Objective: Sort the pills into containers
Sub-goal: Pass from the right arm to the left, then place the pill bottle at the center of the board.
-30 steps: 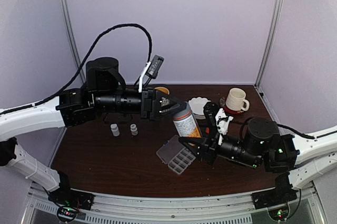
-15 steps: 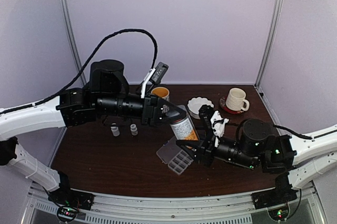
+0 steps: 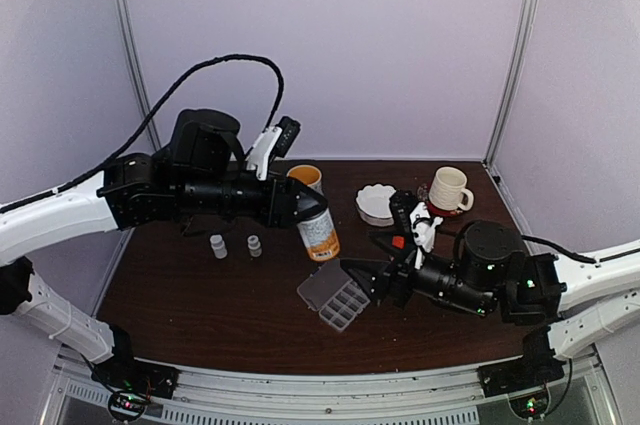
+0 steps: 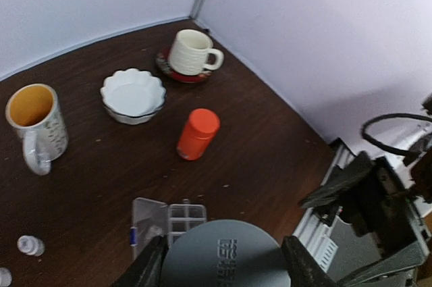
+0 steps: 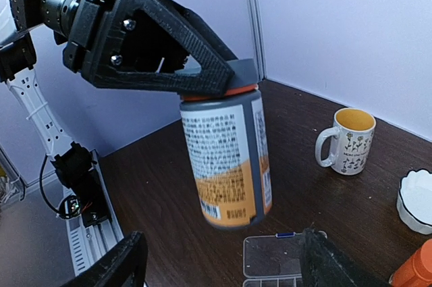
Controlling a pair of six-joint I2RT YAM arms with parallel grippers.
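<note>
Top external view showed the left arm reaching in from the left, its left gripper (image 3: pixel 308 209) clamped on the grey cap of a large labelled bottle (image 3: pixel 320 233). The bottle hung tilted in the air over the dark table (image 3: pixel 200 300), close to the pill box (image 3: pixel 335 297). The box lay flat near the front middle of the table, its clear lid swung open to one side and its two rows of compartments (image 4: pixel 186 214) uncovered. I could not make out any pills in them; they were too small to tell. From the right wrist view the right gripper (image 5: pixel 223 250) had its fingers spread wide with nothing between them, well above the table and to one side of the box, with the hanging bottle straight ahead of it. Two small white bottles (image 3: pixel 218 245) stood upright to the left of the box, well apart from it. Along the back stood a mug (image 3: pixel 306 177) with a yellow inside, a white fluted bowl (image 3: pixel 376 202) and a cream mug (image 3: pixel 448 189) on a red coaster (image 4: pixel 177 73). A small orange bottle (image 4: pixel 198 134) stood upright between the bowl and the box.
</note>
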